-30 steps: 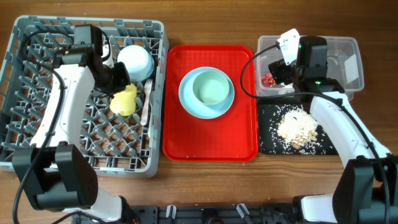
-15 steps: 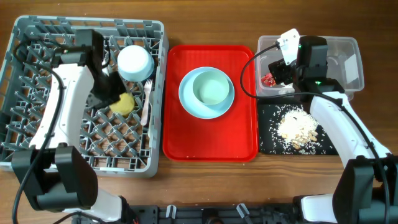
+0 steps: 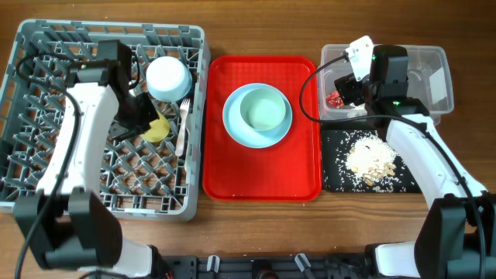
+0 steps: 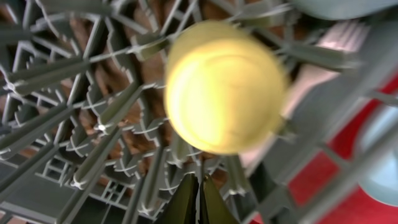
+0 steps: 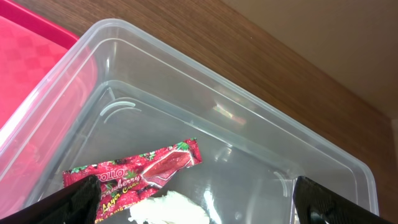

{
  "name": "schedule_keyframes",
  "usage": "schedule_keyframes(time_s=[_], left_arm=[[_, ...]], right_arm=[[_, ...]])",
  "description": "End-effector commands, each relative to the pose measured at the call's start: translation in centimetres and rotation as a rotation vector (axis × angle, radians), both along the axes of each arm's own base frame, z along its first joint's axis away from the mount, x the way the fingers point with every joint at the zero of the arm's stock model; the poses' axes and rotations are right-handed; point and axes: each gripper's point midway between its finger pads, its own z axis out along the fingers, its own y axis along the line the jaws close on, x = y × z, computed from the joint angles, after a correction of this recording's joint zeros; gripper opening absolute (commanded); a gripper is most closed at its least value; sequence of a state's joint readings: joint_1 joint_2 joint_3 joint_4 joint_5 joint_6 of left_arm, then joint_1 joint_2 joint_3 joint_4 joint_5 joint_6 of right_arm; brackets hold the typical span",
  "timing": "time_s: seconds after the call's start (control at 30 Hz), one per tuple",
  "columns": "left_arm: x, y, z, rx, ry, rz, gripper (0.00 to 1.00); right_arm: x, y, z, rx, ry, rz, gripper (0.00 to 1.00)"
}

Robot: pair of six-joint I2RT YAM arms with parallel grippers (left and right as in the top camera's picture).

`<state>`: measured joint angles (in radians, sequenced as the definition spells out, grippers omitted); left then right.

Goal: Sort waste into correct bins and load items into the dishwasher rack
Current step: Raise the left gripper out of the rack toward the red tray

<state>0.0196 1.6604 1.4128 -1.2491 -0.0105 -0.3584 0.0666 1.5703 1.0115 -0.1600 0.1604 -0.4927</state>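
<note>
Matt grey plastic rack [image 3: 167, 31]. Smooth, glossy yellow cup [image 4: 221, 87]. Shiny, finely textured plastic red tray [image 3: 263, 170]. Clear, smooth plastic tub [image 5: 249, 118]. Glossy printed wrapper [image 5: 140, 171]. Wood-grain table [image 3: 256, 31].

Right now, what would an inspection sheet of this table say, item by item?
Surface: wooden table, no spills seen.
Job's things: yellow-green cup, upturned white-blue bowl and fork in the grey rack; pale blue plate on the red tray; red wrapper and napkin in the clear tub; crumbs on the black tray.
Clutter: nothing seen.
Grippers: left gripper shut, empty, close to the cup; right gripper open above the clear tub.
Cables: black cables run along both arms.
Surroundings: dark bar at the table's near edge.
</note>
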Motion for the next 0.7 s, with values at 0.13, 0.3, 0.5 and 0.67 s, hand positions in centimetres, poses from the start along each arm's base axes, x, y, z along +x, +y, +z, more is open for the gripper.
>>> schedule_keyframes(time_s=[0.13,0.3,0.5,0.67], left_arm=[[1.0,-6.5,3.8,-0.050,-0.171,-0.173,0.33],[2.3,-8.9,1.4,-0.049,-0.161,-0.236,0.34],[2.7,-9.5,-2.0,-0.053,-0.073,-0.246,0.33],[2.7,-9.7,-4.5,-0.056,-0.001,-0.246,0.29]], right_arm=[[0.4,0.0,0.2,-0.001,-0.006,0.004,1.00],[0.4,0.0,0.2,-0.001,-0.006,0.003,1.00],[0.4,0.0,0.2,-0.001,-0.006,0.003,1.00],[0.4,0.0,0.2,-0.001,-0.006,0.003,1.00]])
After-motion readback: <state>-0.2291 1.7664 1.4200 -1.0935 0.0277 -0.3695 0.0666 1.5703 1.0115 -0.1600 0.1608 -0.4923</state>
